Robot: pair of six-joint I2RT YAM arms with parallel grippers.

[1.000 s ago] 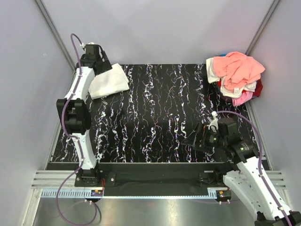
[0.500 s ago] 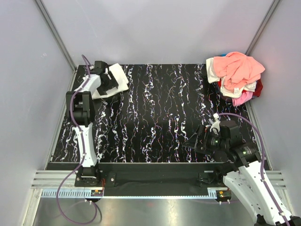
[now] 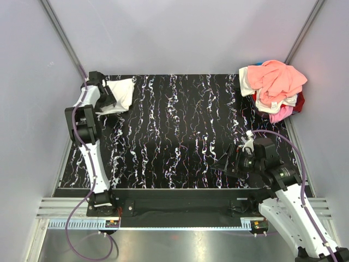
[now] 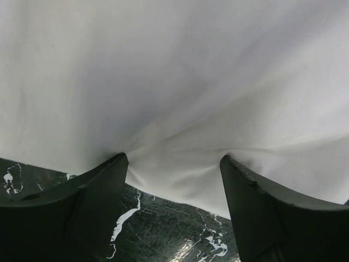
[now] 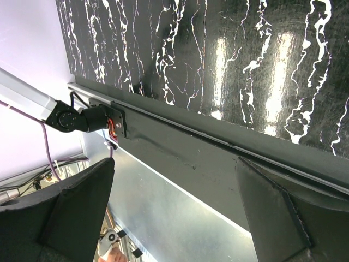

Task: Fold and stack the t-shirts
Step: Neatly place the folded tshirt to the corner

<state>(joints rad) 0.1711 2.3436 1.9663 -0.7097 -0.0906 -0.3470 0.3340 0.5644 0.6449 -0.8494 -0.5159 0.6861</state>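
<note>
I saw the folded white shirt (image 3: 121, 93) at the bench's (image 3: 180, 136) far-left corner, left tool (image 4: 173, 160) spread against its edge. Other shirts (image 3: 275, 87) lay heaped far right; right tool (image 5: 174, 164) spread.

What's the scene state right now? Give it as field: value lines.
white t-shirt: looks folded, far-left corner of table
pile of t-shirts: unfolded heap, far-right corner; salmon on top, white, pink and red beneath
left gripper: jaws apart, tips at the white t-shirt's edge, cloth puckered between them
right gripper: jaws open, empty, above the table's near edge
</note>
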